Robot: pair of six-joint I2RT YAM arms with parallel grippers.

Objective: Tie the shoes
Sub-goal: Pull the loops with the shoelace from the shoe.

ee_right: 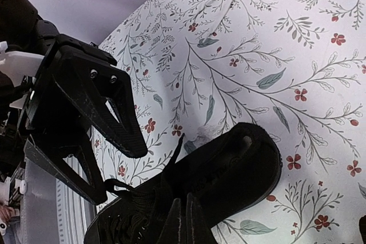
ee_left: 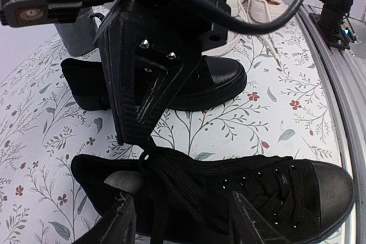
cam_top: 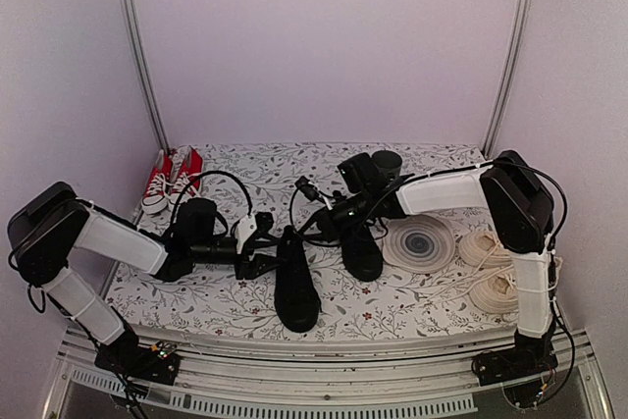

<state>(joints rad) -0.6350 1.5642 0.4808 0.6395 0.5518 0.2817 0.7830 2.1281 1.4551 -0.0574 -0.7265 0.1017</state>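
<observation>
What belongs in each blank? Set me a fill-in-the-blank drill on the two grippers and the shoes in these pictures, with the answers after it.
1. The left gripper hangs ___ above the near black shoe.
2. The right gripper has its fingers ___.
3. The small sneakers at the table's back left corner are white and ___.
Missing words: open; shut; red.

Two black shoes [cam_top: 295, 287] are lying on the floral table [cam_top: 226, 306]. Two small red sneakers [cam_top: 171, 180] are standing at the back left, two cream sneakers [cam_top: 488, 264] at the right, and one round striped disc [cam_top: 420, 241].
</observation>
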